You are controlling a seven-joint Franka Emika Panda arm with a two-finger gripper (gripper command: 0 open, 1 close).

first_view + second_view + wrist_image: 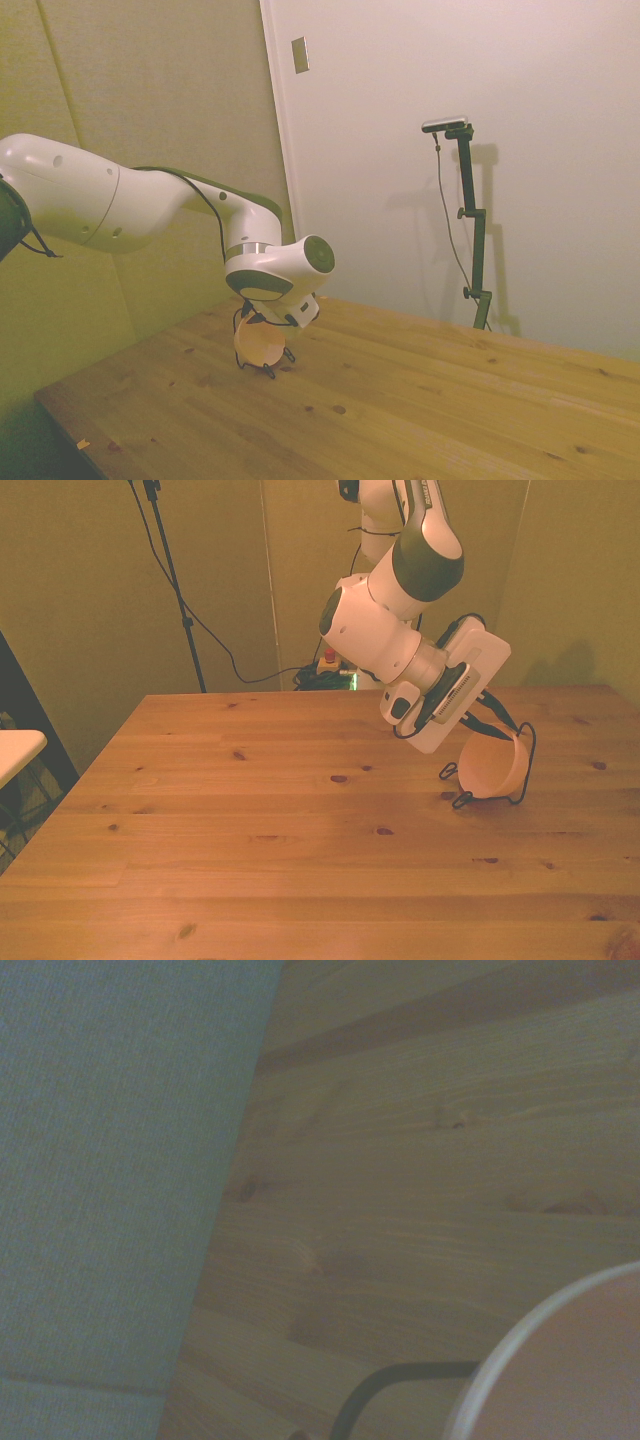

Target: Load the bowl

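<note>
The pale pink bowl (489, 766) stands on edge, tilted, inside the thin black wire rack (526, 763) near the front view's right side of the table. My gripper (496, 731) reaches down at a slant from above and is slightly open at the bowl's upper rim. In the side view the bowl (257, 344) shows under the wrist, with the rack's feet (269, 371) on the wood just below it and the gripper (262, 322) mostly hidden by the hand. The wrist view catches the bowl's rim (545, 1350) and one dark rack wire (392, 1372) over the planks.
The wooden table (260, 820) stretches wide toward the front view's left. A padded wall panel (110, 1180) runs close along the table's edge beside the rack. A white surface (15, 748) pokes in at the front view's far left.
</note>
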